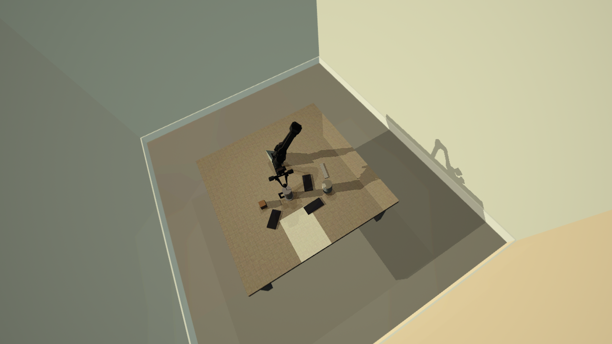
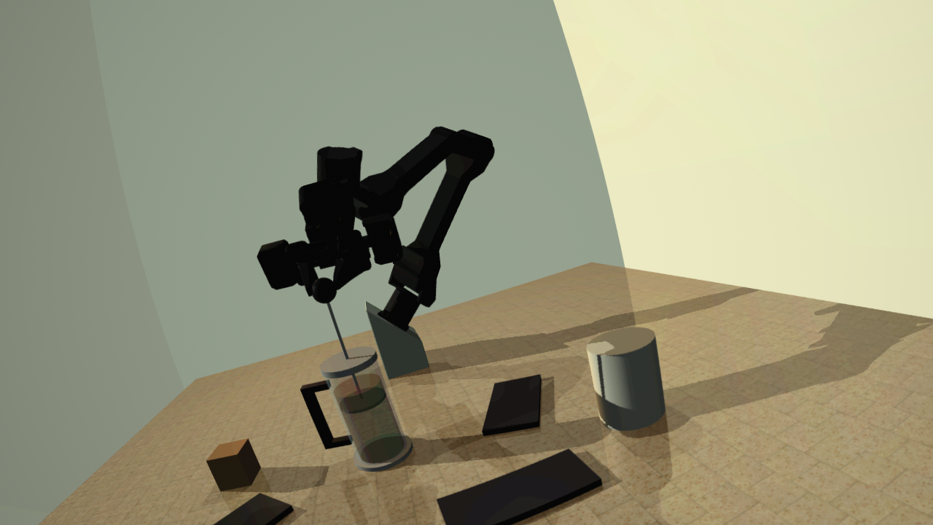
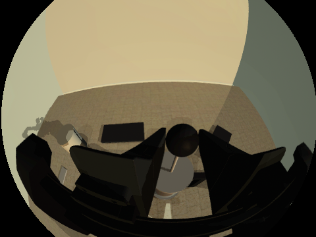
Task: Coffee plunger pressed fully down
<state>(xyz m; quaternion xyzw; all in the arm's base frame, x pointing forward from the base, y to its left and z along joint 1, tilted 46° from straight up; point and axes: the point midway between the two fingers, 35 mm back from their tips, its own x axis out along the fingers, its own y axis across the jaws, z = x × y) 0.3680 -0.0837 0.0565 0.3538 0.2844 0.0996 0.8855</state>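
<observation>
The gripper [image 1: 285,184] [image 2: 322,281] [image 3: 182,133] is positioned above the coffee press [image 1: 288,193] [image 2: 369,411] [image 3: 174,178], its fingers partly open and clamped on the round black knob [image 1: 285,185] [image 2: 323,289] [image 3: 182,140] of the plunger. The press stands on the table [image 1: 239,239] [image 2: 750,456] [image 3: 158,102], with its black handle [image 1: 280,195] [image 2: 315,418] [image 3: 198,178] on the side toward the small brown block [image 1: 262,204] [image 2: 233,464]. A length of the thin rod [image 2: 337,329] [image 3: 175,163] is exposed between knob and lid; the plunger is not fully down. The plunger disc [image 2: 364,399] sits inside the glass, above the base.

The table surface has a tan, tile-like pattern, with a pale rectangular patch [image 1: 306,235] reaching one edge. A light cylinder [image 1: 326,186] [image 2: 627,381] [image 3: 75,138] stands upright, apart from the press. Three flat black slabs, including one [image 1: 313,205] [image 2: 520,488] [image 3: 122,132] near the patch, and a narrow light bar [image 1: 324,170] [image 3: 62,174] lie on the table.

The room has a brown floor [image 1: 342,299], a grey-green wall [image 1: 239,55] [image 2: 228,130] [image 3: 280,82], a pale yellow wall [image 1: 470,77] [image 2: 783,144] [image 3: 26,79] and a peach wall [image 1: 534,290] [image 3: 148,43]. The arm's shadow [image 1: 444,158] falls across the yellow wall.
</observation>
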